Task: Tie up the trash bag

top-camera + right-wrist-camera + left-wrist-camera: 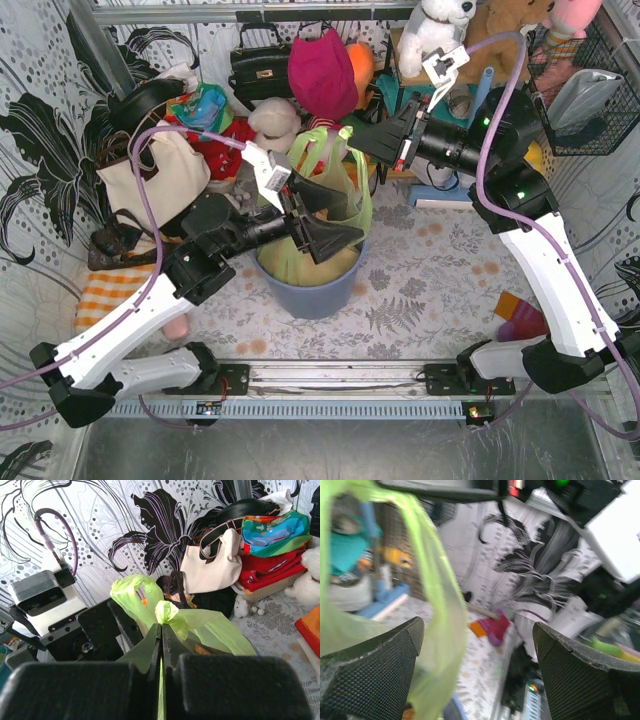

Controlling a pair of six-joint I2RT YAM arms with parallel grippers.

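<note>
Firmly clamped, the right gripper [161, 635] pinches 1 handle of the trash bag [360, 200], which sits in a blue-grey bin [310, 290]; the left gripper [335, 215] gapes wide beside another green loop.

Walls [40, 130] are covered in black-and-white floral print; tabletop [430, 270] is laid with fern-patterned cloth; wire basket [592, 110] is seen far right.

Trash bag [358, 195] sits in blue-grey bin [312, 292], middle of table [430, 270], twd near edge. R gripper [352, 136] reaches in from far right corner, tips pinched on bag's raised handle. L gripper [338, 217] over the bag, fingers spread wide. Cream tote [165, 180] by left edge.
</note>
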